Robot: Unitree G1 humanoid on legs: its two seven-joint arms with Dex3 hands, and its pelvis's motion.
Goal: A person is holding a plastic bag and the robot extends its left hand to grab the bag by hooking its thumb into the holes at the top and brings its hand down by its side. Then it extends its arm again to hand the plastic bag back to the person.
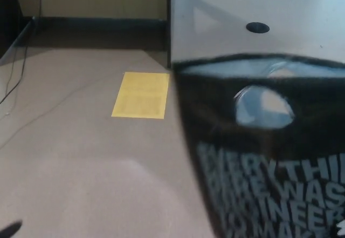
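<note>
Black plastic bag (pixel 269 157) fills the 3-to-6 o'clock part of the head view, close to the camera and blurred. Its top edge runs roughly level across the right half, with one oval handle hole showing pale near the top. Grey block lettering covers the lower part; only fragments like "EVERYTHI" are readable, the rest is cut off by the frame. Cannot tell who or what holds the bag: no person's hand shows on it. A small dark tip (pixel 11 229) pokes in at 7 o'clock, bottom left corner; too little of it shows to say whether it's part of the robot. Neither robot hand can be made out, so open or closed can't be told for either. Behind the bag is a plain beige worktop. A yellow sheet (pixel 141 95) lies flat on it around 11 o'clock of centre, just left of the bag's edge, apart from it. A dark vertical panel edge (pixel 169 22) stands at 12 o'clock. The same worktop (pixel 302 6) runs on at 1 o'clock with a round black grommet (pixel 257 27) in it. Thin cable (pixel 13 81) trails down at 9-10 o'clock.
</note>
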